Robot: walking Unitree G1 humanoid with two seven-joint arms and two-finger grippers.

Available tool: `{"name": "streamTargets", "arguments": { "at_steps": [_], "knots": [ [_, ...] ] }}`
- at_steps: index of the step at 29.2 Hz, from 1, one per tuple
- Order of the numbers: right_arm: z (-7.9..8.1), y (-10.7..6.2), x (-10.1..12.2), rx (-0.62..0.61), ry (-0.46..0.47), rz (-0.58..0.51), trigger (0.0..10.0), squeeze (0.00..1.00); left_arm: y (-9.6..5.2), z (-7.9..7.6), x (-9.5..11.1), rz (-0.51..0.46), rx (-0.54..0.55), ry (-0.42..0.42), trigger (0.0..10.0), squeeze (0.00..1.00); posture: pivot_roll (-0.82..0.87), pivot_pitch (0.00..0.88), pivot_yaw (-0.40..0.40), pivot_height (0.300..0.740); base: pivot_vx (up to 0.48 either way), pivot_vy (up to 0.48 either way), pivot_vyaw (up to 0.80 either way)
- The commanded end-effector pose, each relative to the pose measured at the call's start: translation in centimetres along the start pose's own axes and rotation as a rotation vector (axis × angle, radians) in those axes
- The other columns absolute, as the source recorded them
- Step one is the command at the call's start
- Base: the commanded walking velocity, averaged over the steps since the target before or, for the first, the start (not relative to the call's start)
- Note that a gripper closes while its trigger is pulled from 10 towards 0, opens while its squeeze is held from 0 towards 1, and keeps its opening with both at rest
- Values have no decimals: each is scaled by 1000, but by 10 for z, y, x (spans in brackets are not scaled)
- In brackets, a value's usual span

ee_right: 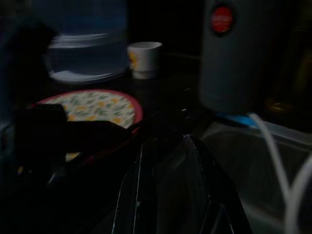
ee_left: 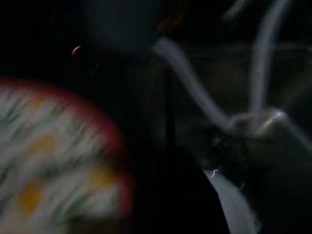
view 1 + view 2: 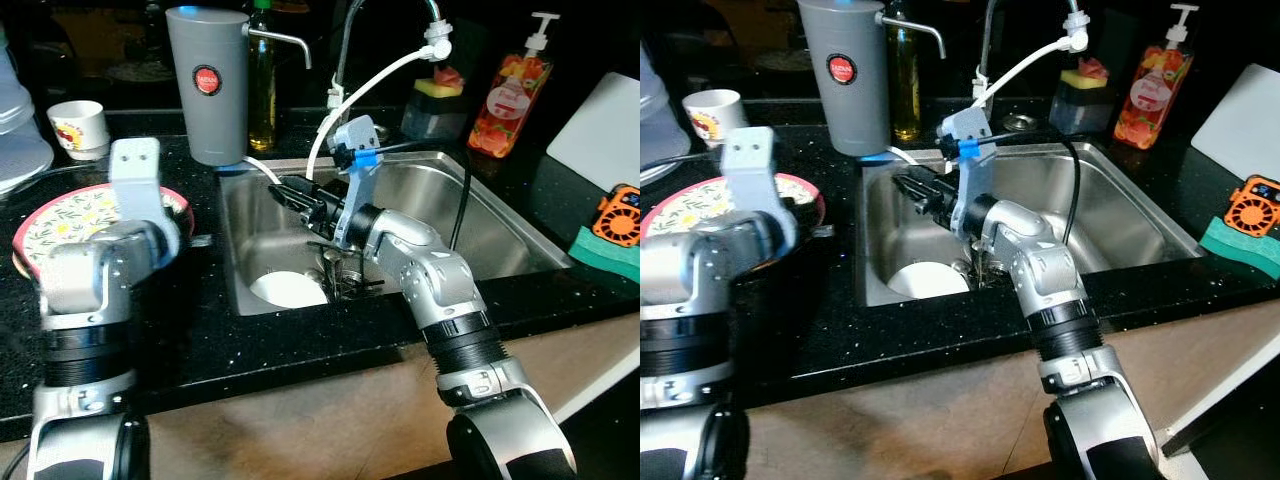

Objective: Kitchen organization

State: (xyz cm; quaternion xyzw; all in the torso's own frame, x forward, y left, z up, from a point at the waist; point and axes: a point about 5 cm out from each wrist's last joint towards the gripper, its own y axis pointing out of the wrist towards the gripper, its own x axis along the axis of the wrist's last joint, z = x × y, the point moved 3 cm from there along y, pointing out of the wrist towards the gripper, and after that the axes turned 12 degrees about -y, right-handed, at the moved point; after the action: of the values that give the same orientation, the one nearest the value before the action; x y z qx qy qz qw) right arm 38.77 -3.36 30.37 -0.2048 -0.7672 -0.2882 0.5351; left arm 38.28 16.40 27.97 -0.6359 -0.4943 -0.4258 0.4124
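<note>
Reaching over the stainless-steel sink, the right gripper is hanging above the basin's left half, its black jaws standing narrowly apart with nothing between them. A round white dish is lying on the sink floor below, beside the drain, where some thin metal utensils are resting. A curved faucet with a white hose is rising behind the basin.

On the glossy black speckled tabletop, left of the sink, a round plate with a red rim and floral pattern is sitting. The left gripper is positioned over that plate's right edge; whether its jaws are open cannot be told.

A tall grey cylindrical jug with a red badge is standing at the sink's back left corner, with a small white cup further left. An orange soap dispenser and a sponge holder are standing behind the sink.
</note>
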Motion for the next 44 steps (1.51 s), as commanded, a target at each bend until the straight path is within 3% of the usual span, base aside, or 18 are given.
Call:
{"name": "streamTargets", "arguments": {
  "at_steps": [1,2,4,8,12,13,14,22,23,26,31,38,44],
  "knots": [
    [-6,-1,4,-30,19,-17,10000,0,-3,-18,10,-68,-87,36,0,0,-27,103,-53,740,0,0,0],
    [-7,-1,4,-39,23,-20,10000,0,-4,-22,11,-83,-107,47,0,0,-27,103,-53,740,0,0,0],
    [-10,-1,5,-59,32,-23,10000,0,-7,-31,16,-111,-174,-19,0,0,-27,103,-53,740,0,0,0],
    [-13,-2,4,-92,49,-23,10000,0,-22,-53,30,-235,-384,-64,0,0,-26,94,-48,740,0,0,0],
    [-14,-2,4,-109,68,-29,10000,0,-26,-52,30,-252,-433,-39,0,0,-26,91,-46,740,0,0,0],
    [-15,-3,4,-125,107,-41,10000,204,-30,-51,29,-249,-476,-49,0,0,-25,89,-45,740,0,0,0],
    [-17,-4,6,-147,172,-64,10000,1000,-36,-49,28,-235,-530,-71,0,0,-25,87,-44,740,0,0,0],
    [-26,-5,16,-184,296,-129,10000,1000,-40,-47,21,-213,-572,-48,0,0,-23,80,-43,740,0,0,0],
    [-23,-3,19,-158,329,-133,10000,24,-40,-49,19,-201,-588,-56,0,0,-24,77,-43,740,0,0,0],
    [-21,-2,21,-141,343,-136,10000,0,-40,-51,17,-188,-603,-62,0,0,-24,77,-43,740,0,0,0],
    [-13,-1,28,-82,448,-174,10000,0,-41,-55,14,-173,-623,-66,0,0,-22,78,-43,740,0,0,0],
    [0,-1,33,1,470,-187,10000,0,-43,-61,9,-146,-670,-62,0,0,-22,84,-42,740,0,0,0],
    [5,-2,39,49,519,-209,10000,0,-40,-57,11,-161,-636,-70,0,0,-22,86,-43,740,0,0,0]
  ]
}}
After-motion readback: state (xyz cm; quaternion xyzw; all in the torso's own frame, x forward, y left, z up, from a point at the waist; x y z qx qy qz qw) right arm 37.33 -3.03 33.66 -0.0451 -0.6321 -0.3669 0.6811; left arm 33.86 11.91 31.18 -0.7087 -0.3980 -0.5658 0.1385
